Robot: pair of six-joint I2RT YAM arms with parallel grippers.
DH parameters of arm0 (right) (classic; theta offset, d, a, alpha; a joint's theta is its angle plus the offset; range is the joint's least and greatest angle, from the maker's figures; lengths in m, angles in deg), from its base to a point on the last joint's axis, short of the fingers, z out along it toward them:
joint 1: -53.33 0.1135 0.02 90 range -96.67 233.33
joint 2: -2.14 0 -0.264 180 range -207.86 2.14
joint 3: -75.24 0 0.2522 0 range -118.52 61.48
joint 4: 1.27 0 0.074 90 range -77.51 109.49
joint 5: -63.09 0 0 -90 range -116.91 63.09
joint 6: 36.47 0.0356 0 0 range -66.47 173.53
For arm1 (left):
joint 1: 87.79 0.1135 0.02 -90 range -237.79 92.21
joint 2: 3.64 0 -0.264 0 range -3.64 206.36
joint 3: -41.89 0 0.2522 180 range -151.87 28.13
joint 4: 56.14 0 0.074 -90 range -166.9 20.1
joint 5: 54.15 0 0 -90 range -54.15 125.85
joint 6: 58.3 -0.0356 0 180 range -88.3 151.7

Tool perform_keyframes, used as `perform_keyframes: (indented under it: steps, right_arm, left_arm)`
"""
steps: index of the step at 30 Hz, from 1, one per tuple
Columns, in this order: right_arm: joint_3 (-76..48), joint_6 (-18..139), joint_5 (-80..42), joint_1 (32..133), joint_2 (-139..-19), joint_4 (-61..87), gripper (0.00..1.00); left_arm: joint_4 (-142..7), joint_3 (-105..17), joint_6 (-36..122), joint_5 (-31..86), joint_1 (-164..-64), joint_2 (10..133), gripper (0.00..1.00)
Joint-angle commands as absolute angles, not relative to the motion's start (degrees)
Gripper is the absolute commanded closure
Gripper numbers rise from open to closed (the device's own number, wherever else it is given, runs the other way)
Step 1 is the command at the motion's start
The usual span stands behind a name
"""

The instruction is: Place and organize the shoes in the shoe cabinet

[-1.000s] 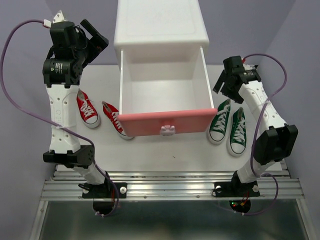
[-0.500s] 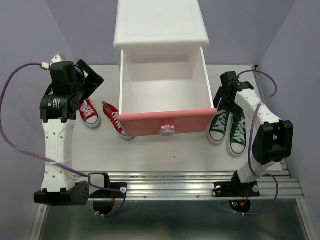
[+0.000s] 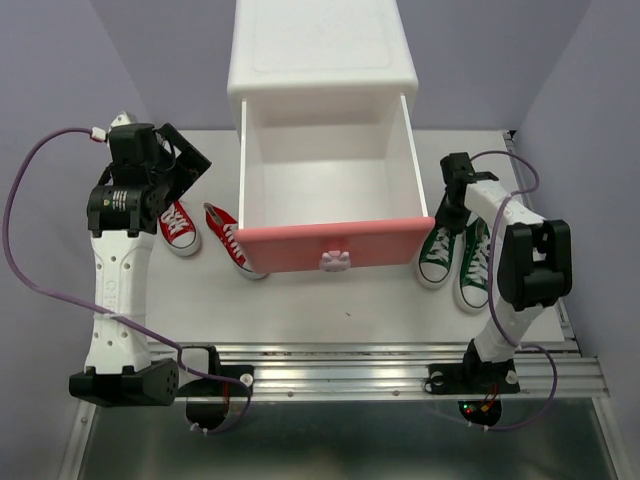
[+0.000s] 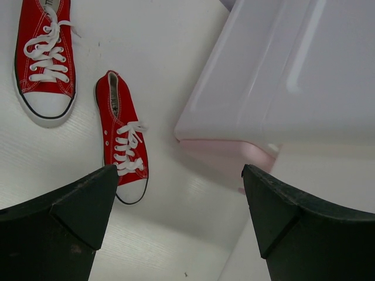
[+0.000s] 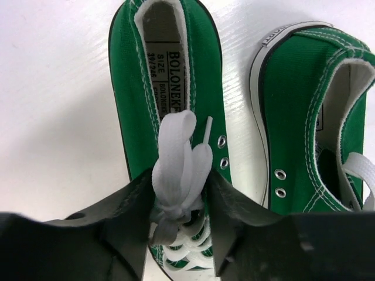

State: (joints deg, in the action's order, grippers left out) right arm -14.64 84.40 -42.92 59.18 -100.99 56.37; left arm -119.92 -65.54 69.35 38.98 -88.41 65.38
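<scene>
The shoe cabinet [image 3: 322, 50] stands at the back, its upper drawer [image 3: 335, 243] pulled out, pink front toward me. Two red shoes [image 3: 177, 222] [image 3: 232, 240] lie left of the drawer; in the left wrist view the outer red shoe [image 4: 45, 55] and inner red shoe [image 4: 122, 137] lie below my left gripper [image 4: 179, 175], which hangs open above the table beside the cabinet [image 4: 281, 76]. Right of the drawer lie two green shoes [image 3: 440, 245] [image 3: 476, 262]. My right gripper [image 5: 181, 193] is shut on the lace bow [image 5: 181, 155] of the inner green shoe [image 5: 170, 88]; its partner [image 5: 316, 117] lies alongside.
The open drawer's side wall [image 3: 414, 160] stands close to the left of my right gripper [image 3: 452, 205]. The purple walls [image 3: 60, 90] close in on both sides of the white table [image 3: 350, 300]. A metal rail [image 3: 340, 370] carries the arm bases at the near edge.
My right gripper has come down onto the inner green shoe and closed on its laces. My left arm has dropped lower over the red shoes, its gripper still open.
</scene>
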Motion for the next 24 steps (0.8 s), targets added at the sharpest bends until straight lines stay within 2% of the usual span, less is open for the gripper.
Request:
perform_keyframes:
  steps: [1,3,4,10,14,19,24]
  right_arm:
    - [-12.36,83.68,-41.14,59.13,-96.65,52.57,0.74]
    - [-10.77,83.67,-40.89,59.13,-95.42,52.83,0.94]
    - [-10.16,83.59,-40.71,59.13,-94.63,52.92,0.99]
    - [-12.95,81.57,-42.9,59.13,-86.46,56.25,1.0]
    - [-24.45,82.35,-43.7,59.13,-84.43,63.54,1.0]
    - [-49.22,85.6,-44.4,59.13,-84.34,67.59,0.99]
    - [-75.59,87.36,-44.93,59.13,-91.43,66.72,0.99]
  left_arm:
    - [-119.03,-66.79,68.08,39.54,-88.23,65.97,0.01]
    - [-119.29,-67.75,67.56,39.63,-88.23,66.59,0.01]
    - [-119.47,-68.02,67.38,39.71,-88.23,66.76,0.01]
    - [-120.17,-67.94,67.64,38.58,-88.23,67.12,0.01]
    - [-119.82,-67.93,68.08,37.08,-88.23,67.2,0.01]
    - [-119.47,-69.69,68.08,34.37,-88.23,68.34,0.01]
    - [-118.42,-72.15,68.17,33.21,-88.23,69.75,0.01]
